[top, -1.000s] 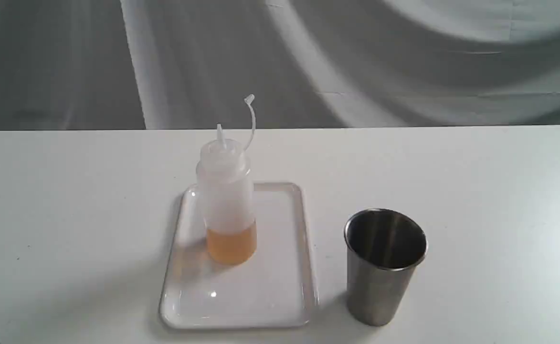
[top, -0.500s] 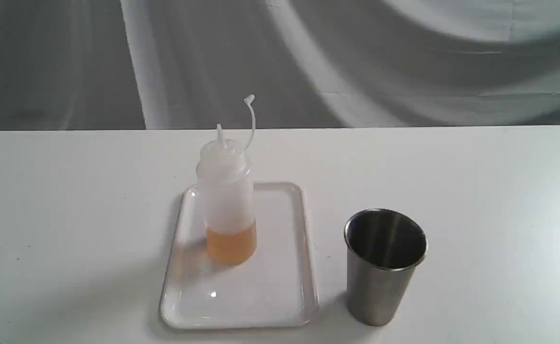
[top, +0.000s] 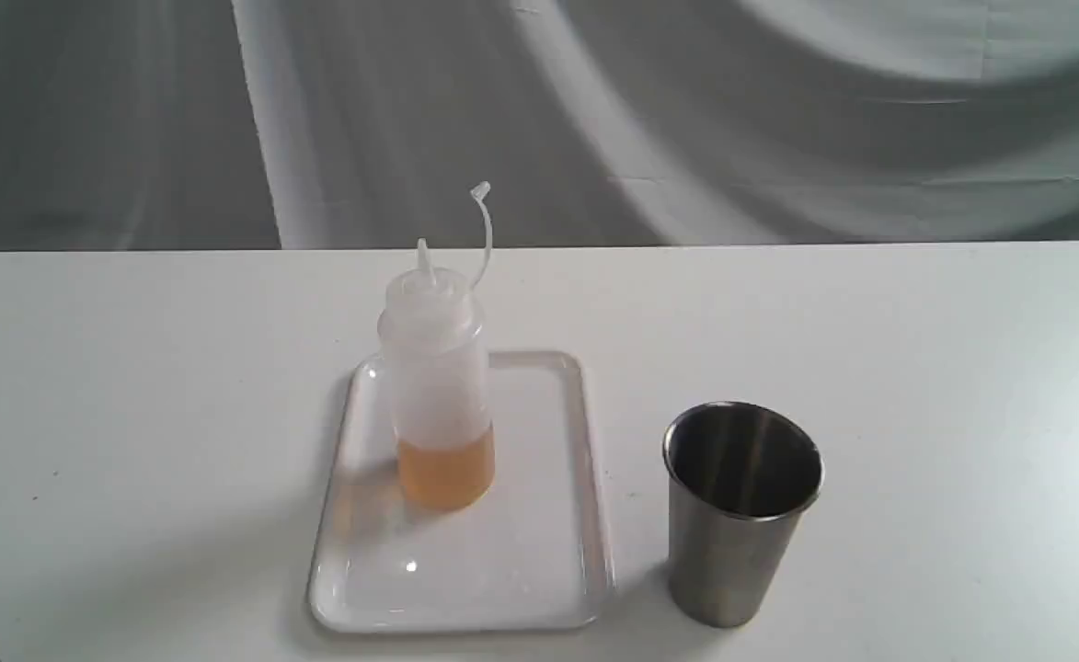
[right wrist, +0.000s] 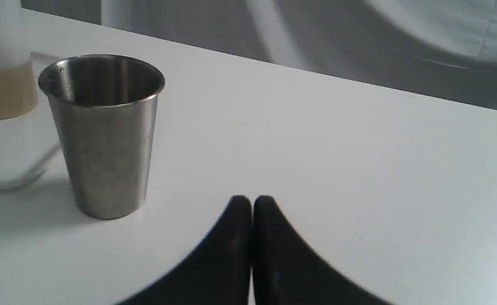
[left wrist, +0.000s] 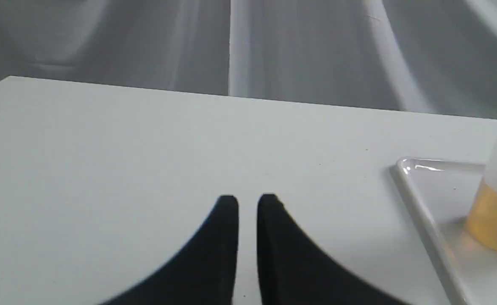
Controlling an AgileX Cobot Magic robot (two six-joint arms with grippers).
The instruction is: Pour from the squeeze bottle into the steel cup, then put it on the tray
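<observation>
The squeeze bottle (top: 438, 386) stands upright on the back left part of the white tray (top: 539, 570), with amber liquid in its bottom third and its tethered cap hanging off the nozzle. The steel cup (top: 741, 515) stands upright on the table just right of the tray. Neither gripper appears in the exterior view. In the left wrist view my left gripper (left wrist: 247, 201) is shut, with only a thin slit between its black fingers, and hovers over bare table, apart from the tray (left wrist: 417, 203) and bottle (left wrist: 496, 212). My right gripper (right wrist: 252, 201) is shut and empty, apart from the cup (right wrist: 104, 135).
Everything rests on a white table (top: 916, 368) whose back edge meets a grey draped cloth backdrop (top: 686, 119). The table's right corner shows in the right wrist view. The inside of the cup looks dark; I cannot tell what it holds.
</observation>
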